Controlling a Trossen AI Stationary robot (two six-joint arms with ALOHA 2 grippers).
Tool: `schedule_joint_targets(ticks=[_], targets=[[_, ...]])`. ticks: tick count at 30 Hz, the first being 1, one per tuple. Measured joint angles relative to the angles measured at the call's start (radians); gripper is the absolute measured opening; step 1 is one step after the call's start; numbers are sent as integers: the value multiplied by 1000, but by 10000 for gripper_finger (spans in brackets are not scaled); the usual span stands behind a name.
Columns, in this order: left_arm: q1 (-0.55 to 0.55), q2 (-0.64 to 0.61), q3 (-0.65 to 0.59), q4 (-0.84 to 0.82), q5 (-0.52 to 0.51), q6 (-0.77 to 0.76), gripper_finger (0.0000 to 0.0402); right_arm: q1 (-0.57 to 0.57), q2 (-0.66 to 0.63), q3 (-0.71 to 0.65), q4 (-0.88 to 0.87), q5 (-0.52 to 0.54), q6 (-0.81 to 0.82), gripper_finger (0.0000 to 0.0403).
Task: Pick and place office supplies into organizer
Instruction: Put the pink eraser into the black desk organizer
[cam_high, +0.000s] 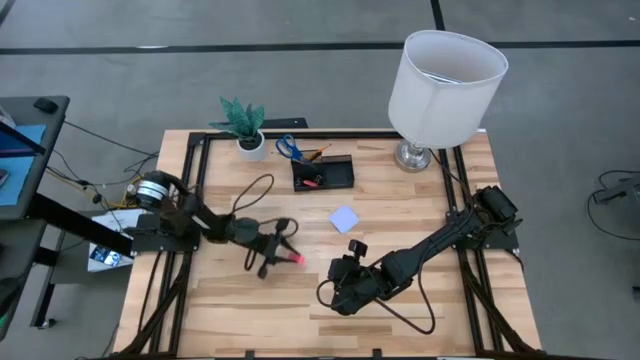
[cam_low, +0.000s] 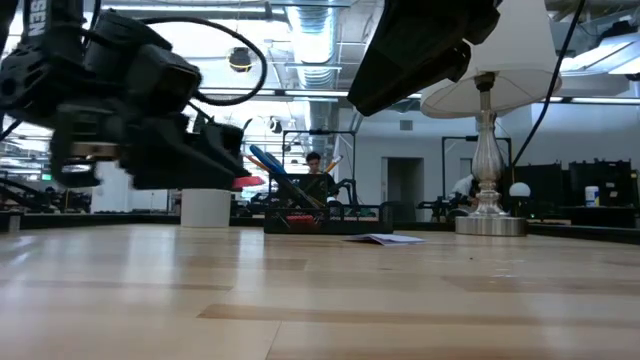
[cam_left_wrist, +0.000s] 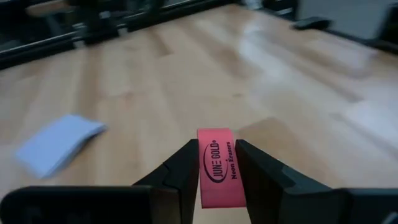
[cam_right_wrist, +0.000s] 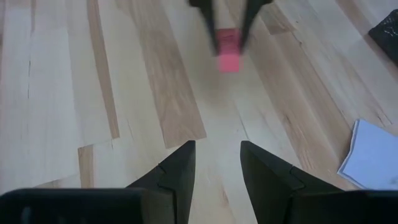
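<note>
My left gripper (cam_left_wrist: 216, 146) is shut on a pink eraser (cam_left_wrist: 216, 168) with black print, held above the wooden table (cam_high: 230, 310) left of centre. In the high view the eraser (cam_high: 297, 258) shows at the gripper's tip. My right gripper (cam_right_wrist: 217, 158) stands open over bare wood near the table's middle, pointing toward the eraser (cam_right_wrist: 228, 53), with nothing between its fingers. A pale lavender note pad (cam_high: 344, 219) lies flat on the table. The black organizer (cam_high: 322, 173) stands at the far side, with blue-handled scissors (cam_high: 290, 148) in it. My left gripper pinches the eraser's two long narrow sides (cam_left_wrist: 202, 171) between its two fingers, printed face toward the wrist camera. The fingers lie along the eraser, whose free end (cam_left_wrist: 215, 134) sticks out past the fingertips. The low view shows the eraser (cam_low: 250, 182) lifted clear of the table.
A white plant pot (cam_high: 251, 145) stands at the far left of the organizer. A lamp with a white shade (cam_high: 445, 85) stands at the far right. A black frame (cam_high: 200, 140) edges the table. Bare wood lies along the near side.
</note>
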Motion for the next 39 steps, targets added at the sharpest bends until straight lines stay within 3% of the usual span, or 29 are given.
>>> schedule_joint_targets(ticks=[5, 12, 20, 39], targets=[[104, -100, 6, -117, -22, 25, 96, -2, 0, 0, -5, 0, -1, 123], [249, -170, 14, -149, -10, 35, 96, -2, 0, 0, -27, 1, -1, 123], [380, -177, 89, -277, 14, 76, 95, -9, 0, 0, -39, 1, -1, 123], [573, -177, 305, -605, 6, 177, 95, -16, 0, 0, -56, 2, -38, 123]])
